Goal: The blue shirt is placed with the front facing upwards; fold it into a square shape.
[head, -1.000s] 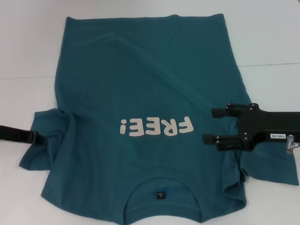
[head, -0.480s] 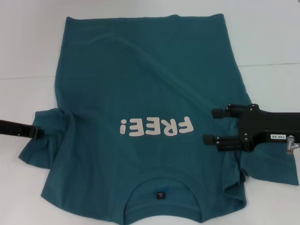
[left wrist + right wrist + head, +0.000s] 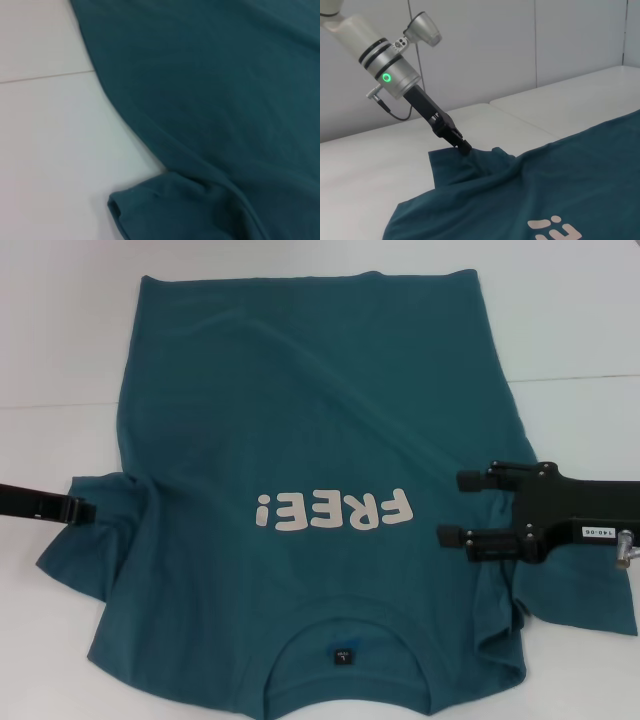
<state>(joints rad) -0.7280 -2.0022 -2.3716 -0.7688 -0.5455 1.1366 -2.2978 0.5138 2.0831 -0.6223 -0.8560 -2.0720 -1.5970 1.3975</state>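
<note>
Left hand (image 3: 82, 510) is clamped on the edge of the sleeve of the blue shirt (image 3: 300, 440), which is spread front-up on the white bench (image 3: 580, 320) with its collar nearest the robot. Right hand (image 3: 455, 508) is held over the other sleeve — its two fingers (image 3: 490, 478) parted, nothing gripped between them. White block letters "FREE!" (image 3: 333, 510) are read across the chest, and a small dark neck label (image 3: 343, 654) is seen inside the collar — its print too small to be made out.

The left gripper (image 3: 82, 510) has drawn the blue shirt (image 3: 310, 440) sleeve slightly outward (right gripper (image 3: 455, 508) kept in place).
</note>
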